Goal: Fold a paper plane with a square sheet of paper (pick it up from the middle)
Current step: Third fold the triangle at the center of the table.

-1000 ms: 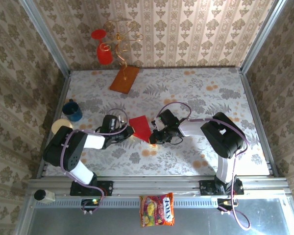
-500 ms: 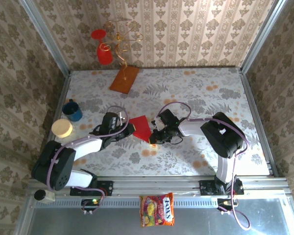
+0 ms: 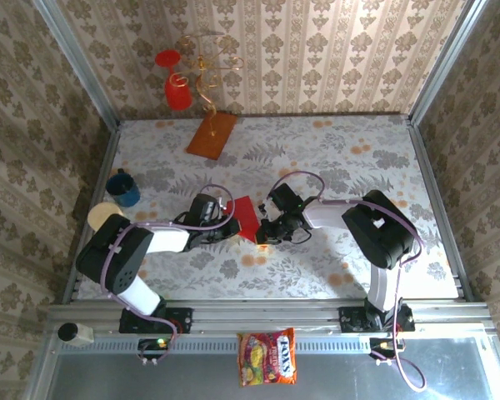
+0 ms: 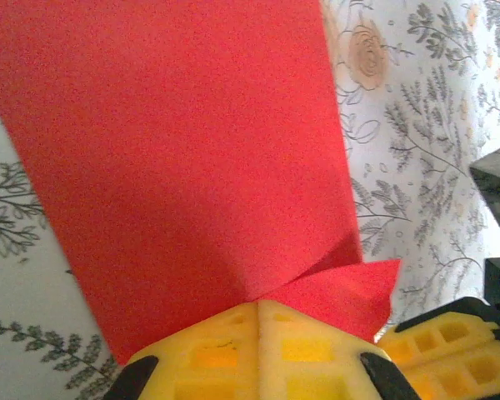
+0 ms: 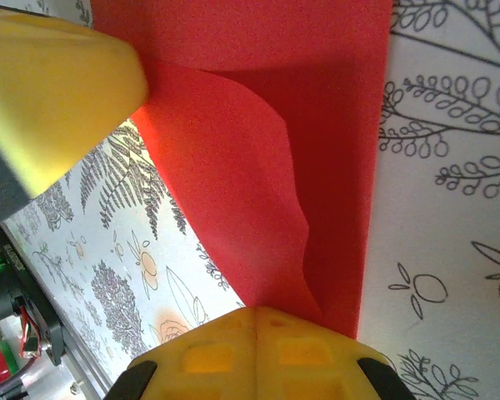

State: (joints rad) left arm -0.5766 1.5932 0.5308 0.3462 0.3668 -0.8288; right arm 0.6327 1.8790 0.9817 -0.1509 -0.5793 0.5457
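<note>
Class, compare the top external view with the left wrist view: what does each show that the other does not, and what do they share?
Top external adds the blue cup, the orange-brown board, the red goblet and the candy bag. Left wrist adds a curled flap at the near edge of the square sheet of paper, beside the left hand. Both show the red sheet, the left hand shut on it, and the floral table.

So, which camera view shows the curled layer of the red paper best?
Right wrist: the square sheet of paper is close and its upper layer visibly curls. Left wrist shows it mostly flat; top external shows it small.
</note>
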